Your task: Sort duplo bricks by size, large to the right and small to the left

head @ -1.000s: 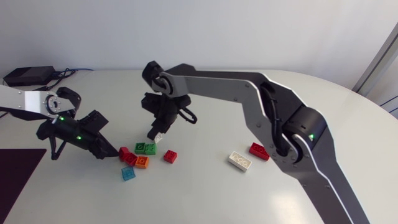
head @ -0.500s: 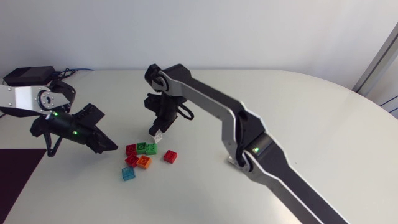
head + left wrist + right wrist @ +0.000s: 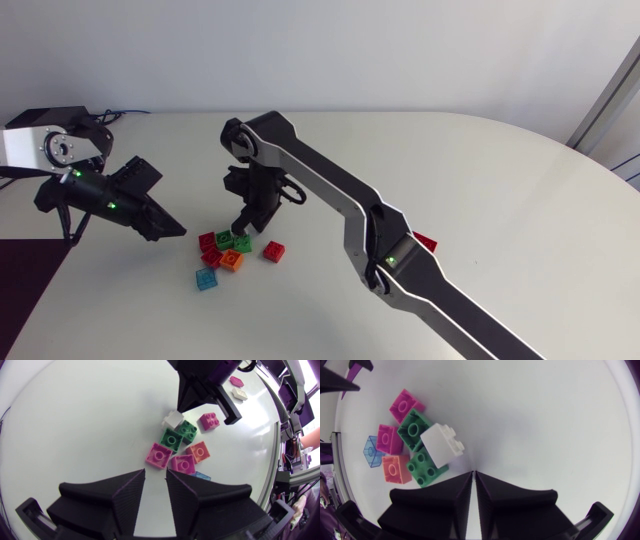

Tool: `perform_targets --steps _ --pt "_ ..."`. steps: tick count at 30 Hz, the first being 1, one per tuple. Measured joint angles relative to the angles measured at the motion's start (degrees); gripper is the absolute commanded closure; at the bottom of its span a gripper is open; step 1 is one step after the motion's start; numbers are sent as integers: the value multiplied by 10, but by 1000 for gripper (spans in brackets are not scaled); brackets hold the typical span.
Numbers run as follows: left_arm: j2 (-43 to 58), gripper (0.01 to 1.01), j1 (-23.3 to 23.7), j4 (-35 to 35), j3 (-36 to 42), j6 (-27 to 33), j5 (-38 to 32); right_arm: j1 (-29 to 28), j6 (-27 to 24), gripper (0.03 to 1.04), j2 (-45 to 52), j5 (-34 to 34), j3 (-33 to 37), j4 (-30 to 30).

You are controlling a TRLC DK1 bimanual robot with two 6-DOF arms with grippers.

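Several small bricks lie clustered: red (image 3: pixel 207 241), green (image 3: pixel 225 239), orange (image 3: pixel 231 261), blue (image 3: pixel 206 279), with another red one (image 3: pixel 273 251) slightly apart. A small white brick (image 3: pixel 442 445) lies tipped against the green bricks (image 3: pixel 415 430), just ahead of my right gripper (image 3: pixel 473 472), which is shut and empty, its tip low over the cluster (image 3: pixel 243 222). My left gripper (image 3: pixel 165 228) hangs beside the cluster on its left, shut on nothing, with a thin slit between its fingertips (image 3: pixel 155 485). A large red brick (image 3: pixel 236 381) and a large white brick (image 3: pixel 240 393) lie farther right.
My right arm (image 3: pixel 330 185) stretches across the table's middle and hides the large white brick in the head view; only a corner of the large red brick (image 3: pixel 426 242) shows there. A black box (image 3: pixel 40 122) with cables sits at the far left corner.
My right gripper came down and left onto the green bricks, the white brick at its tip, while its elbow swung forward. My left gripper rose, away from the cluster.
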Motion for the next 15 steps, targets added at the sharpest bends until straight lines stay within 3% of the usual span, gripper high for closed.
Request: perform_targets --steps 4,10,15 --pt "-21 703 -17 -9 0 -11 2 -2 25 939 -46 1 -31 -8" --pt "-34 703 -17 -18 0 -22 2 4 57 934 -184 -3 -161 -11" --pt "-34 703 -17 -19 0 -22 2 9 60 933 -213 -5 -211 -14"
